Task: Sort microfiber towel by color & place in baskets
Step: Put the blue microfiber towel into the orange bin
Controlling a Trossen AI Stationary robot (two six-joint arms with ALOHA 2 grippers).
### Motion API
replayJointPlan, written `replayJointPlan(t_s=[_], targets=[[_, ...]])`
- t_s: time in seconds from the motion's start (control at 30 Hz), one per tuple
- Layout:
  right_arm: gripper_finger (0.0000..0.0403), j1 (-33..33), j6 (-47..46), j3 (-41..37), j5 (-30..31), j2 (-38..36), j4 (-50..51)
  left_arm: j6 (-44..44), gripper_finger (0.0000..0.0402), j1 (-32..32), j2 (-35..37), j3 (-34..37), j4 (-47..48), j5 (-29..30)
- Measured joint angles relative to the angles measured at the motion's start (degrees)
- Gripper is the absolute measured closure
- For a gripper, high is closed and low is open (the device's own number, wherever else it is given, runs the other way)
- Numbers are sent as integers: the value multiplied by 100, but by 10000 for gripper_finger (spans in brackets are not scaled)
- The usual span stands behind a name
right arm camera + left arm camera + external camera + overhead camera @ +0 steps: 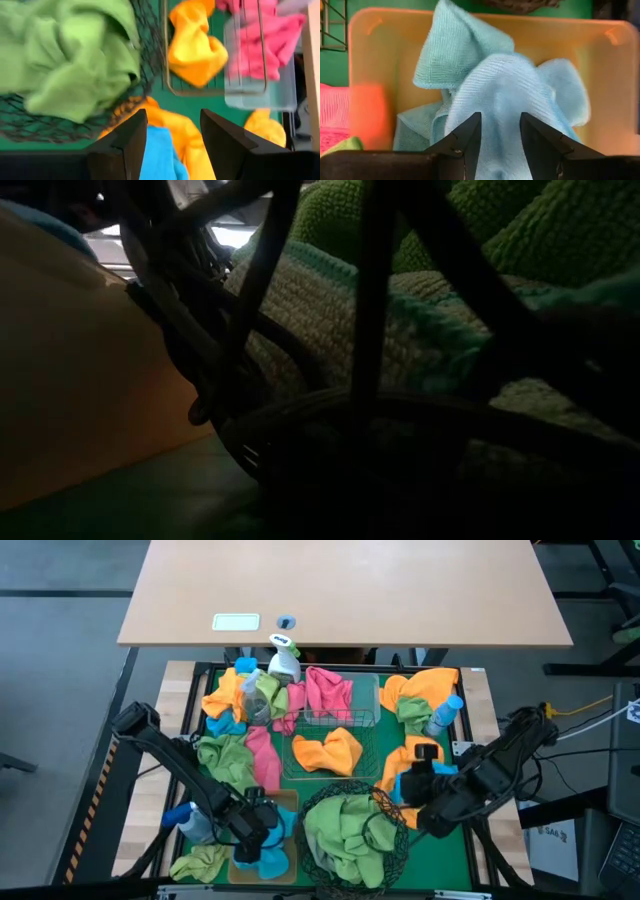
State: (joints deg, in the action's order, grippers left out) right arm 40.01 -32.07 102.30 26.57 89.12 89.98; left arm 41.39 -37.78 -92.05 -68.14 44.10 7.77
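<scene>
Two dark arms worked over a green table [455,850] strewn with microfiber towels. The left tool [499,131] hung over the tan bin [370,45] at the table's near left, its fingers [462,137] parted around a fold of light blue towel [500,90] that lay heaped in the bin; whether they actually pinched the cloth could not be told. The right tool [172,131] hovered near the right edge, fingers [125,135] spread and empty above a blue towel [160,150] lying on an orange towel [185,130]. Beside it stood the round black mesh basket [390,840], filled with green towels [345,825]. At the table's centre, a wire basket [335,777] held one orange cloth [328,752], and a clear basket [372,700] behind it held pink towels [328,690]. More orange, green, pink and blue towels lay loose along the left and far right sides. A white spray bottle [284,658] stood at the far edge, and a blue-capped bottle [445,712] lay toward the right
</scene>
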Motion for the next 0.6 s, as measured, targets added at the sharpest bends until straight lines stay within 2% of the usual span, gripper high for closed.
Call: replayJointPlan(t_s=[0.27, 0.4, 0.6], targets=[[219, -39, -1448, -2050, -217, -976, -225, -3, 272, 4, 417, 0, -19, 66], [219, -29, -1887, -3129, -640, -1493, -1096, -5, 272, 38, 499, 0, -21, 197], [219, -28, -1875, -4521, -1286, -1919, -2721, -215, 272, 132, 509, 0, -25, 288]])
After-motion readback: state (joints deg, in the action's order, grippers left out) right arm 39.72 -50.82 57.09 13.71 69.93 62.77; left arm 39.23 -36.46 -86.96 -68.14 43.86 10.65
